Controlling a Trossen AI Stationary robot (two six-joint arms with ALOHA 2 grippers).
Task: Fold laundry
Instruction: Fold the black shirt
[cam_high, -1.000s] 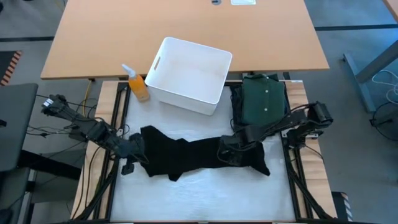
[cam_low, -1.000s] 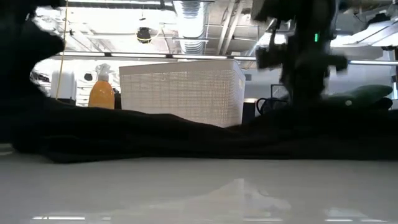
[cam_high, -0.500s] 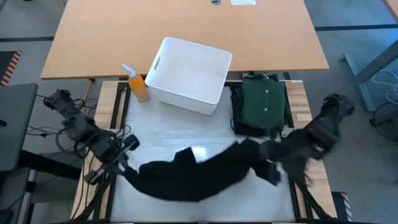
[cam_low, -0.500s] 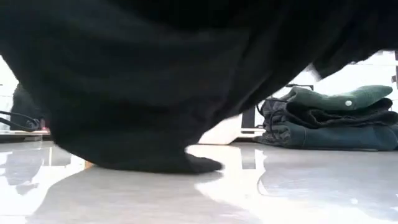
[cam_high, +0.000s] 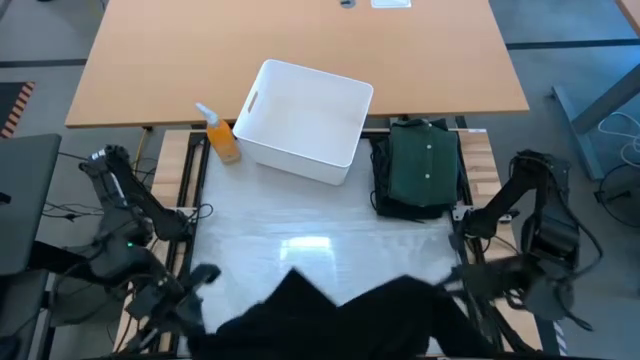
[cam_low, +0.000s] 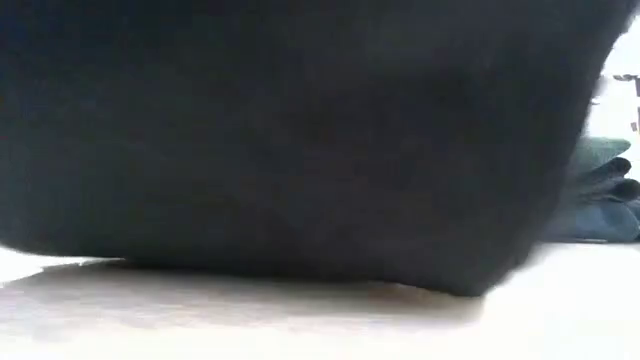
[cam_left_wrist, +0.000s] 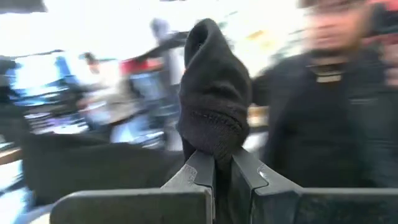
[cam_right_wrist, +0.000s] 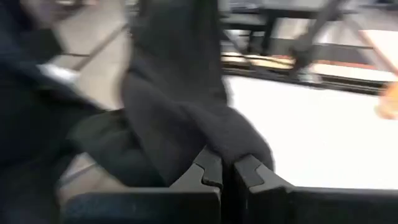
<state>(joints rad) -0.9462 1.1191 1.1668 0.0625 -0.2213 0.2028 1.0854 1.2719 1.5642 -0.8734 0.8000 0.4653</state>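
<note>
While both claws pinch it, the black garment (cam_high: 340, 320) fills the low view.

High view: overhead, straight down on glossy white table (cam_high: 300, 225). Low view: tabletop level, close, shares soft black garment (cam_high: 340, 320). Wrist views: forward past own fingers, garment close.

garment (cam_high: 340, 315) at table's (cam_high: 300, 215) near edge, between hands
</note>
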